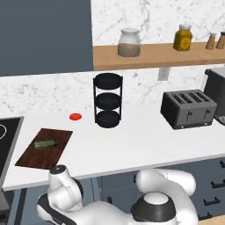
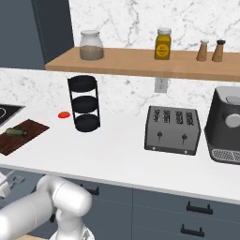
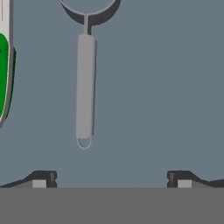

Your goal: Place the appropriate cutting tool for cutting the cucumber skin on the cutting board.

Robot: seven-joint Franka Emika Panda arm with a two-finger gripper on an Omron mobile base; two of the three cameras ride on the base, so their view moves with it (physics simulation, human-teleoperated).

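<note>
- In the left base view a black stove panel (image 1: pixel 8 140) with white ring marks sits at the far left edge of the white counter (image 1: pixel 132 140).
- Just to its right lies the brown cutting board (image 1: pixel 44 148), flat on the counter, with the short dark green cucumber (image 1: pixel 45 143) resting on its upper half.
- Past the board, a small red disc (image 1: pixel 75 117) lies near the back wall, and beside it stands a black three-tier rack (image 1: pixel 107 100).
- Further right is a dark grey four-slot toaster (image 1: pixel 188 109), and at the right edge a black appliance (image 1: pixel 216 90), partly cut off.
- On the wooden shelf (image 1: pixel 154 55) above stand, from left to right, a glass jar (image 1: pixel 129 43), a yellow jar (image 1: pixel 183 38) and two brown shakers (image 1: pixel 216 41).
- In the hand view, a green-handled knife (image 3: pixel 3 74) lies at the left edge on a flat grey surface (image 3: pixel 153 87).
- To its right, well apart from it, lies the grey metal peeler (image 3: pixel 85 85), its slim handle pointing toward the camera and its rounded head cut off at the top edge.
- The gripper (image 3: pixel 111 179) has its jaws spread wide, holding nothing; the two fingertips (image 3: pixel 41 180) show at the bottom, one on each side, and the peeler's handle end lies above the gap between them, nearer the left tip and touching neither.
</note>
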